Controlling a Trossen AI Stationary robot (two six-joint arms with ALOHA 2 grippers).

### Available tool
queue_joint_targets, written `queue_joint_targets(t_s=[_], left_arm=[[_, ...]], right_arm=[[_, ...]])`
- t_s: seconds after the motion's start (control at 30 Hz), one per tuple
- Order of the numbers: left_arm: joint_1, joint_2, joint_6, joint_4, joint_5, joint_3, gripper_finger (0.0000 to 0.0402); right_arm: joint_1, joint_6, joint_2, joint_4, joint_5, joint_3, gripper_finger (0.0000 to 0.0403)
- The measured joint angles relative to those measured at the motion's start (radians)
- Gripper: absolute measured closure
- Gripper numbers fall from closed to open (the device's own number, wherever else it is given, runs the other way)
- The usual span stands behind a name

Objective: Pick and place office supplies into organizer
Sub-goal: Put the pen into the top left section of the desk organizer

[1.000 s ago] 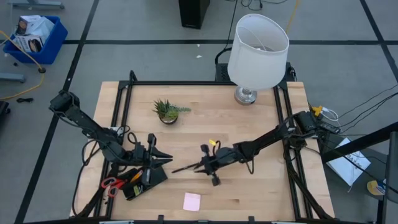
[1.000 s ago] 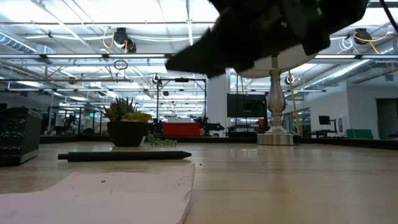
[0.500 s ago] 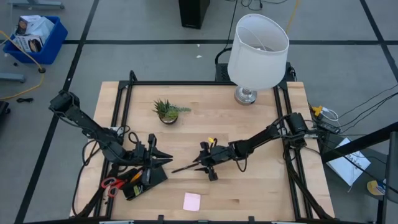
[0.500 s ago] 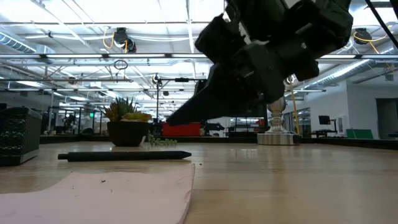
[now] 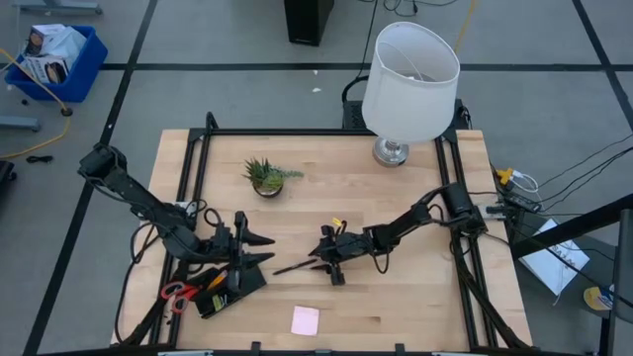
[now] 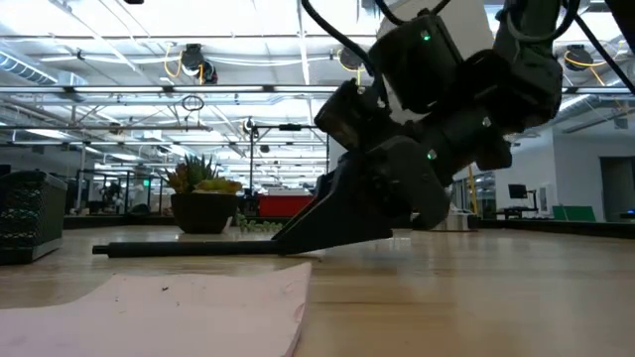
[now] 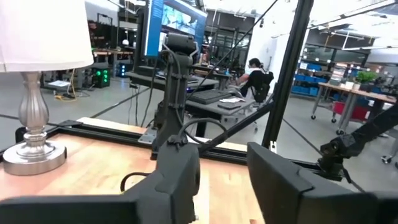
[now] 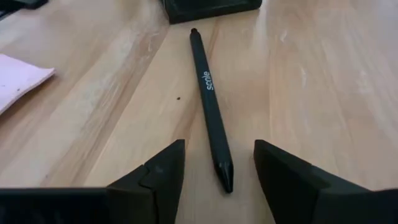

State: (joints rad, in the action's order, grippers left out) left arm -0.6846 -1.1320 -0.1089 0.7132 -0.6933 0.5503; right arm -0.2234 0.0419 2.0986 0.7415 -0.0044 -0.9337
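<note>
My right claw (image 8: 214,163) is spread, low over the desk (image 8: 323,93), straddling the black pen's (image 8: 209,102) near tip. Pen lies flat, long axis pointing from me toward the organizer (image 8: 211,7). My left claw (image 5: 259,249) is spread above the organizer.

The bench (image 8: 323,81) is pale wood with a visible grain, smooth and faintly scuffed. Just ahead of the right gripper (image 8: 217,171), whose fingers (image 8: 155,174) look like matt black plastic, lies a matt black pen (image 8: 208,93) with small pale lettering. Off to one side, the pink pad (image 8: 18,78) looks like matt paper. Farther off, the lamp (image 7: 34,155) has a shiny metal base.
</note>
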Motion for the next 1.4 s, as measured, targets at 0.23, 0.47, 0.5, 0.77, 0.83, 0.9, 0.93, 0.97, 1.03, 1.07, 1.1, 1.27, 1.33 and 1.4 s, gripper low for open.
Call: queue_joint_targets(t_s=[0.23,0.47,0.5,0.77,0.83,0.9,0.93,0.97,1.03,1.07,1.1,1.27,1.33,1.4], left_arm=[[0.0,0.0,-0.005,-0.015,0.027,0.0,0.0206],[0.0,0.0,-0.001,-0.014,0.027,0.0,0.0199],[0.0,0.0,-0.001,-0.014,0.027,0.0,0.0199],[0.0,0.0,0.001,-0.014,0.021,0.0,0.0199],[0.0,0.0,0.001,-0.013,0.017,0.0,0.0199],[0.0,0.0,0.001,-0.014,0.017,0.0,0.0199],[0.0,0.0,0.001,-0.014,0.016,0.0,0.0199],[0.0,0.0,0.001,-0.013,0.016,0.0,0.0199],[0.0,0.0,0.001,-0.014,0.016,0.0,0.0199],[0.0,0.0,0.001,-0.014,0.016,0.0,0.0199],[0.0,0.0,0.001,-0.014,0.016,0.0,0.0199],[0.0,0.0,0.001,-0.021,0.015,0.0,0.0199],[0.0,0.0,0.001,-0.023,0.012,0.0,0.0199],[0.0,0.0,0.001,-0.023,0.012,0.0,0.0199]], right_arm=[[0.018,0.021,0.036,0.033,-0.022,-0.002,0.024],[0.028,0.04,0.036,0.038,-0.024,-0.002,0.0331],[0.029,0.035,0.036,0.037,-0.023,-0.002,0.0349],[0.029,0.032,0.038,0.074,-0.039,-0.001,0.037],[0.028,0.033,0.042,0.109,-0.051,0.001,0.0368],[0.024,0.033,0.043,0.161,-0.055,0.002,0.0372],[0.023,0.033,0.042,0.195,-0.059,0.002,0.0376],[0.021,0.033,0.039,0.226,-0.059,0.002,0.0377],[0.018,0.032,0.033,0.273,-0.055,0.002,0.0378],[0.018,0.03,0.028,0.288,-0.053,0.002,0.0377],[0.016,0.029,0.02,0.297,-0.052,0.002,0.0376],[-0.008,0.024,-0.05,0.337,-0.048,0.002,0.037],[-0.026,0.012,-0.07,0.351,-0.047,0.002,0.0375],[-0.044,-0.004,-0.089,0.354,-0.045,0.003,0.0377]])
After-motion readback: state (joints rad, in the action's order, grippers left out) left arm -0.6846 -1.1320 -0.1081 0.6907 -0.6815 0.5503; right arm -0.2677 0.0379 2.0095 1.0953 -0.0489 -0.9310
